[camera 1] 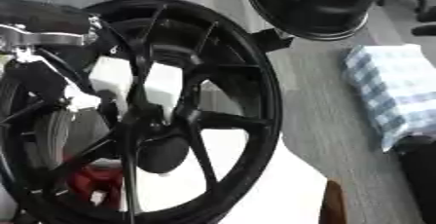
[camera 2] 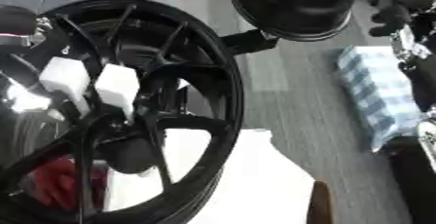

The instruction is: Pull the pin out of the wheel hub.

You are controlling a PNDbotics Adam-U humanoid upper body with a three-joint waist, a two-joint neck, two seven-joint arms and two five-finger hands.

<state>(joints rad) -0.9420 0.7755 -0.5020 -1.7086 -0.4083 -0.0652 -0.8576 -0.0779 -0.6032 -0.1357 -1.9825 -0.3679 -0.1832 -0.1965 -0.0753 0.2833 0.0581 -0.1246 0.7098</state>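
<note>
One big black wheel (camera 1: 170,106) fills most of the view, standing close to the camera, with thin spokes running out from its hub (camera 1: 157,121) in the middle. I cannot pick out the pin; it is likely at the hub, lost in the dark parts there. The left arm (camera 1: 38,33) comes in from the upper left, black with a silver joint, and reaches in front of the spokes, and its hand is in view, with its white fingertips open. The right arm (camera 2: 417,62) shows at the right edge, but I cannot tell how much of its hand is in sight. I think the robot is reaching for the pin. Next it must find it, pinch it, and pull straight out. A checked cloth (camera 1: 396,91) lies well apart.
</note>
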